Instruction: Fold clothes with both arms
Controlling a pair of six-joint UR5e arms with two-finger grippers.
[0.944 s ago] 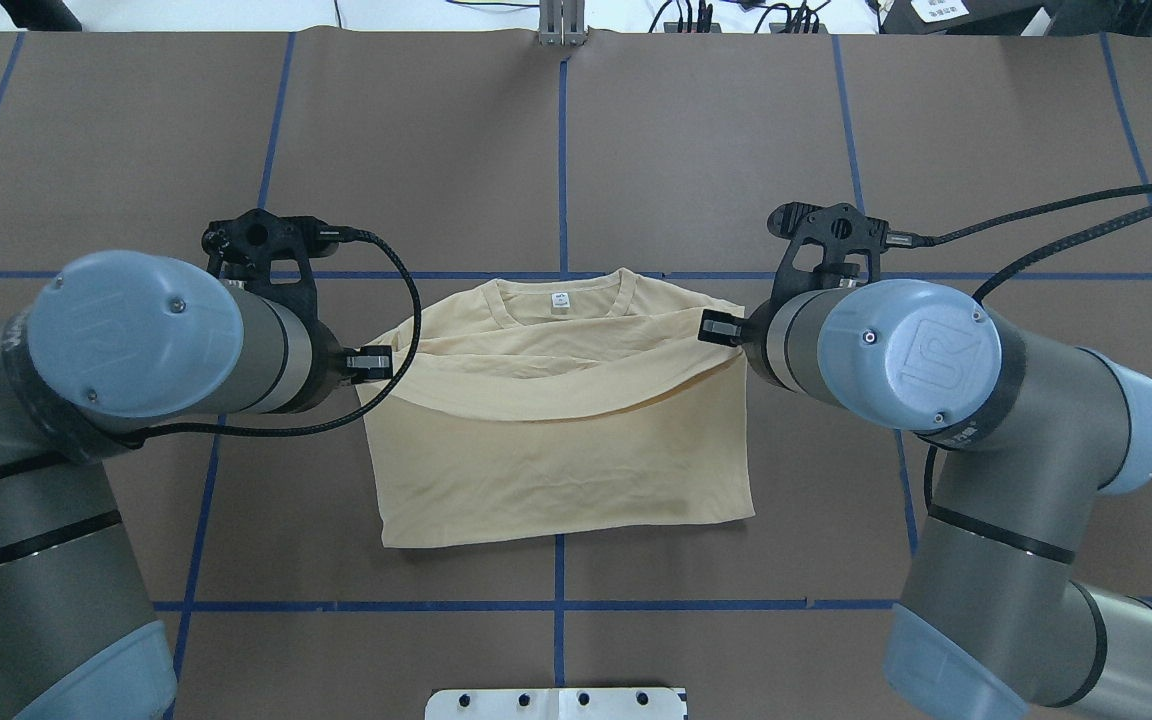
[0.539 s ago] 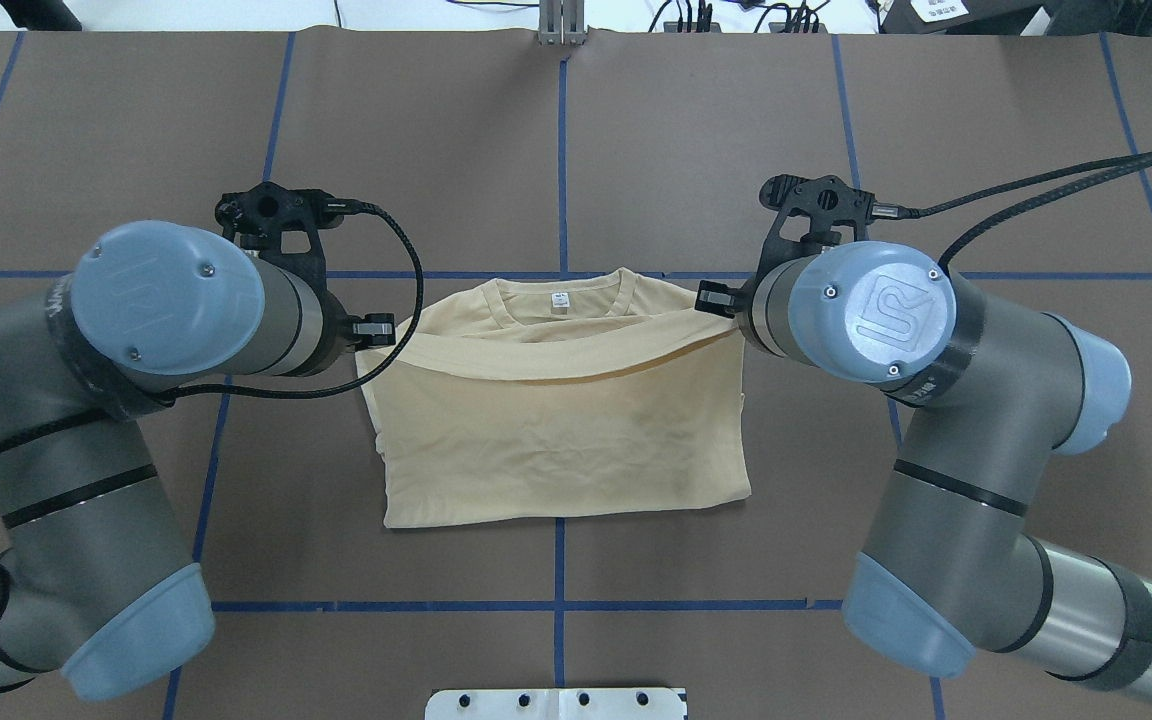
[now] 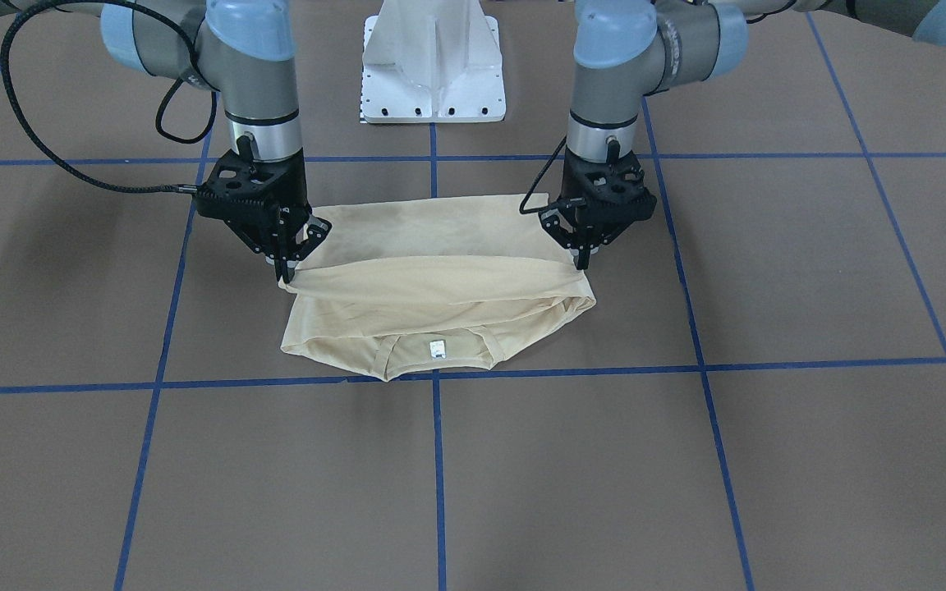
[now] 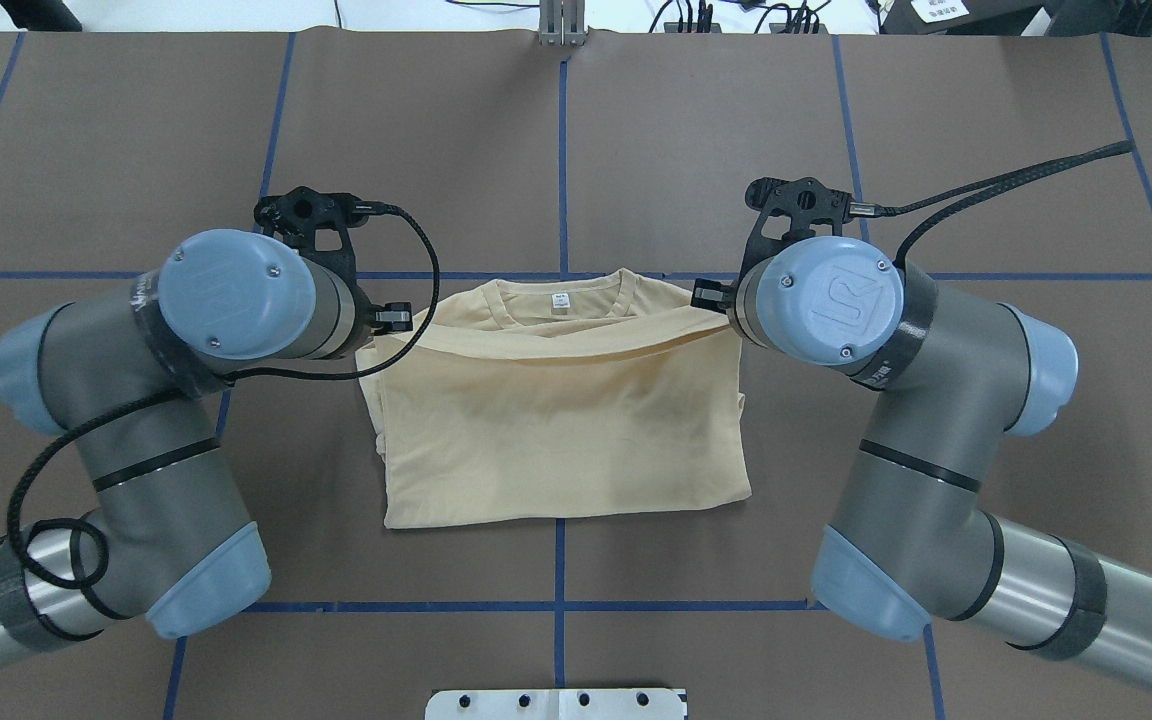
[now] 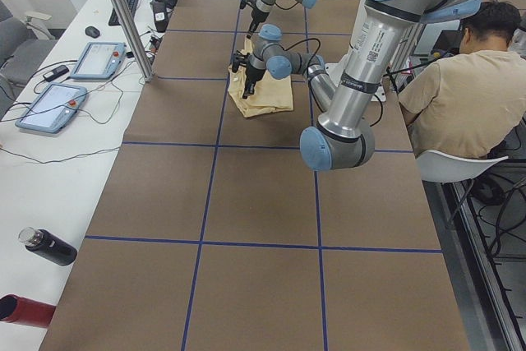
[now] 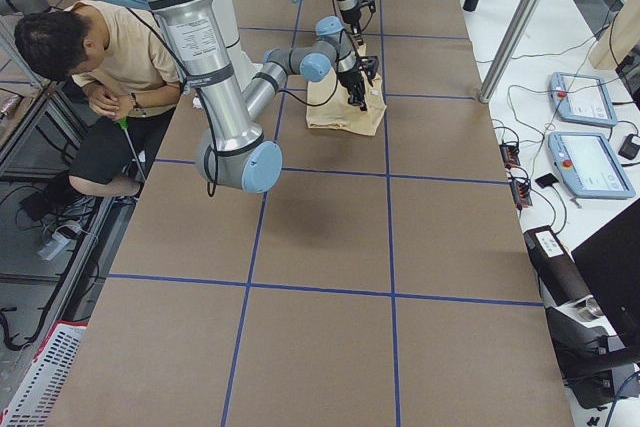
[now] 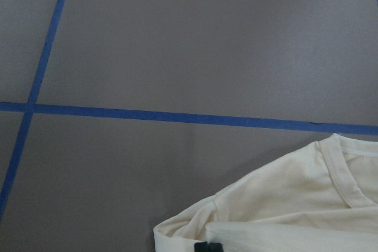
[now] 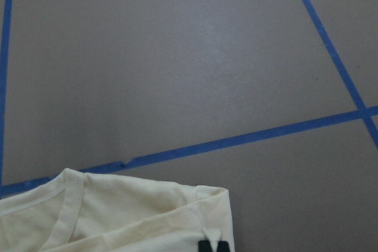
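Overhead looks down from behind the base (image 4: 556, 703); front faces it across the table (image 4: 636, 150). Side views look along from either end. Close wrist cameras share the shirt (image 7: 295, 205).

T-shirt (image 4: 556, 440): thin matt cloth, softly creased. Worktop (image 4: 696, 150): matt brown paper-like cover, blue tape lines (image 4: 562, 150). Left arm (image 4: 176, 520), right arm (image 4: 911, 520): smooth satin metal, semi-gloss blue caps (image 4: 236, 295).

One pale cream-yellow long-sleeved T-shirt of thin fabric (image 4: 556, 440), with one small white neck label (image 3: 438, 348). Two silver-grey tubular robot arms, left arm (image 4: 151, 470) and right arm (image 4: 921, 480). Two black two-finger grippers, left gripper (image 3: 582, 261) and right gripper (image 3: 284, 275). One white metal pedestal base (image 3: 433, 74). One seated person (image 5: 464, 96). Two grey touchscreen pendants, nearer pendant (image 5: 51, 107) and farther pendant (image 5: 99, 59). One black bottle (image 5: 49, 247). One red cylindrical container (image 5: 25, 310)
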